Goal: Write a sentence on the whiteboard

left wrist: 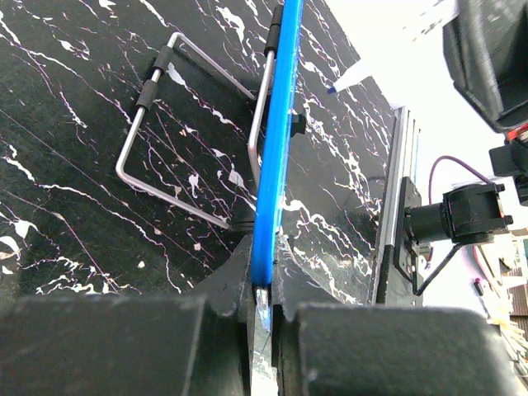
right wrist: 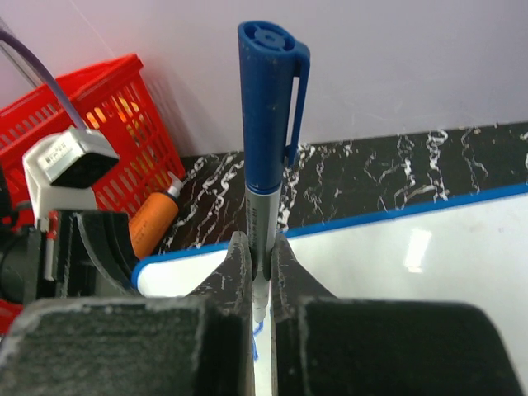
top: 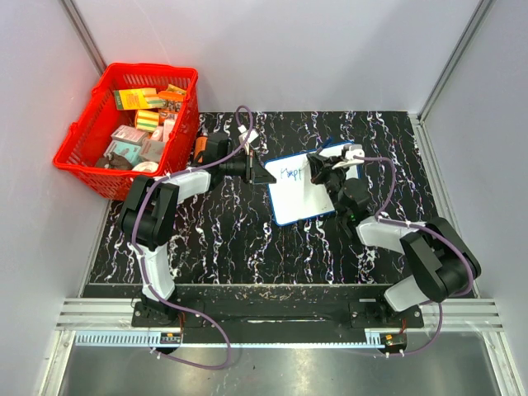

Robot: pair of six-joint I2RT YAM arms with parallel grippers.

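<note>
Blue lettering of the sentence [top: 289,173] reads roughly "Hap"; most of the whiteboard [top: 304,198], mid-counter, is blank, so the rest is unwritten. Left end effector [top: 265,172] clamps the board's rim; right end effector [right wrist: 262,247] clamps a blue marker [right wrist: 268,107].

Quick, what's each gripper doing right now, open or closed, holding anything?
Left gripper: closed, clamping the whiteboard by its blue edge.
Right gripper: closed, holding the blue marker.

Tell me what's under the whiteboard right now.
A bent wire stand with black rubber sleeves, between the whiteboard and the black marbled table, shows in the left wrist view. Where it joins the board's back is hidden behind the blue rim.
</note>
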